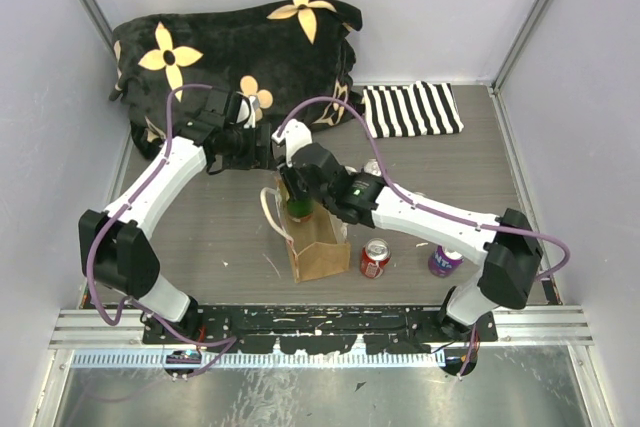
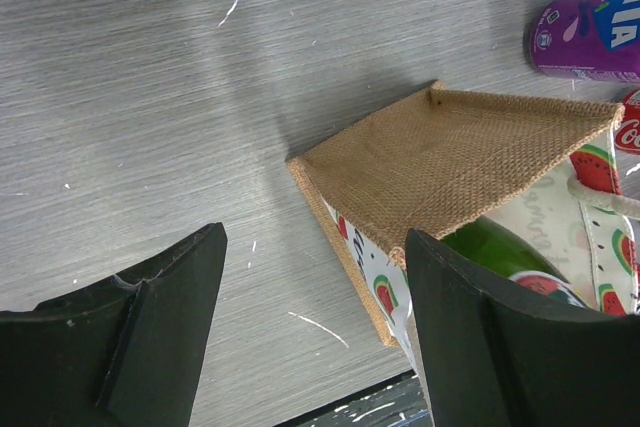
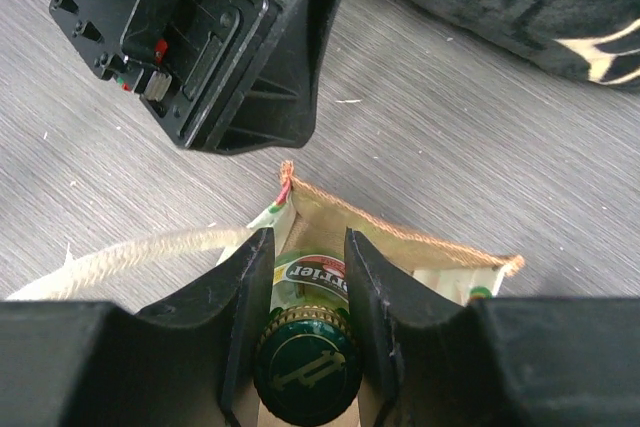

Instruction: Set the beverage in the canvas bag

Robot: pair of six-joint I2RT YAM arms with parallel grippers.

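Note:
The canvas bag (image 1: 322, 252) stands upright mid-table with its mouth open and its cream handle (image 3: 130, 255) hanging to the left. My right gripper (image 1: 299, 190) is shut on the neck of a green glass bottle (image 3: 305, 372) and holds it upright, with the bottle's body down inside the bag's mouth (image 3: 400, 245). The bottle also shows in the left wrist view (image 2: 500, 247). My left gripper (image 1: 258, 144) hovers just behind the bag, jaws wide open and empty, with its right finger (image 2: 480, 337) close beside the bag's rim (image 2: 440, 162).
A red soda can (image 1: 374, 258) and a purple can (image 1: 444, 261) stand right of the bag. A black flowered cushion (image 1: 235, 47) and a striped cloth (image 1: 410, 109) lie at the back. A silver can top (image 1: 372, 166) shows behind my right arm.

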